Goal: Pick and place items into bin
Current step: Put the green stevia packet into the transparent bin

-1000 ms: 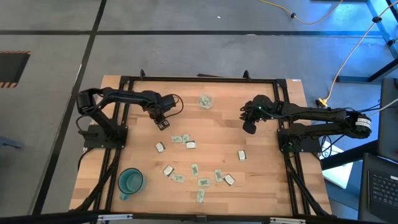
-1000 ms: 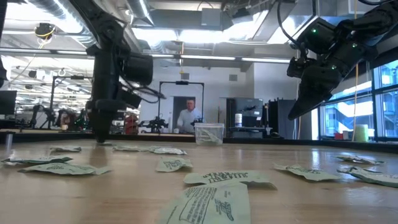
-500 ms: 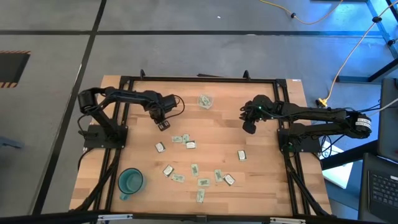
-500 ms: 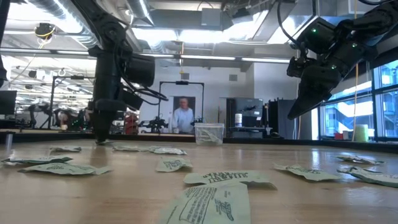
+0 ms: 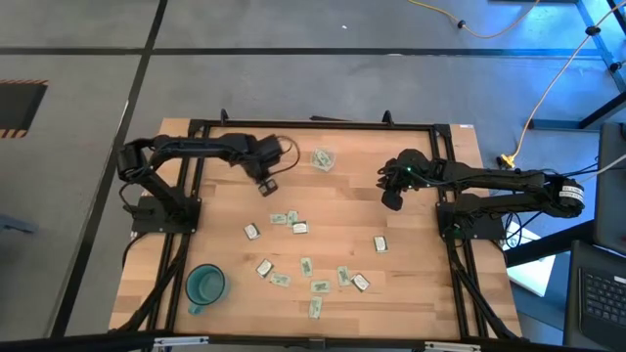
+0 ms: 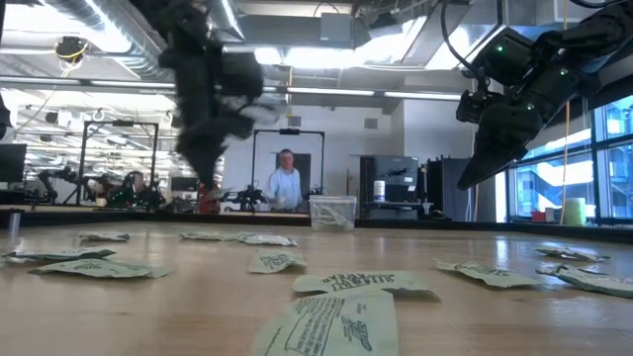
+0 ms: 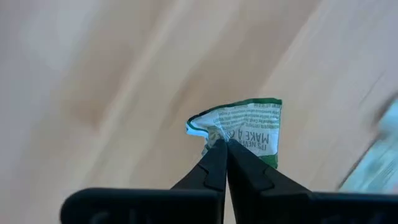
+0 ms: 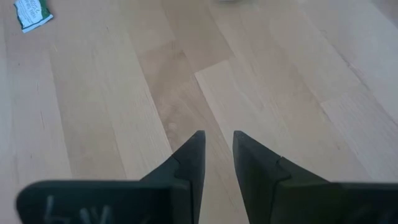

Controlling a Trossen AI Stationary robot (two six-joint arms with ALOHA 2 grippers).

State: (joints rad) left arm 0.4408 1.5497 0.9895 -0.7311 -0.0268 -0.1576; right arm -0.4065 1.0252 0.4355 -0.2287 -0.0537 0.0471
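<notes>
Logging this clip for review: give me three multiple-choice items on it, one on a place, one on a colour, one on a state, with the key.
1. Where does the bin stand?
A. by the table's far edge, between the arms
B. beside the cup
C. under the right end effector

2. What colour is the cup?
A. red
B. teal
C. white

3. What is the left end effector doing?
A. hanging open
B. resting in the cup
C. pinching a packet

Key: 1 A, the high view shows it there; 2 B, teal in the high view; 3 C, the left wrist view shows the fingers shut on a green-printed packet's corner.
</notes>
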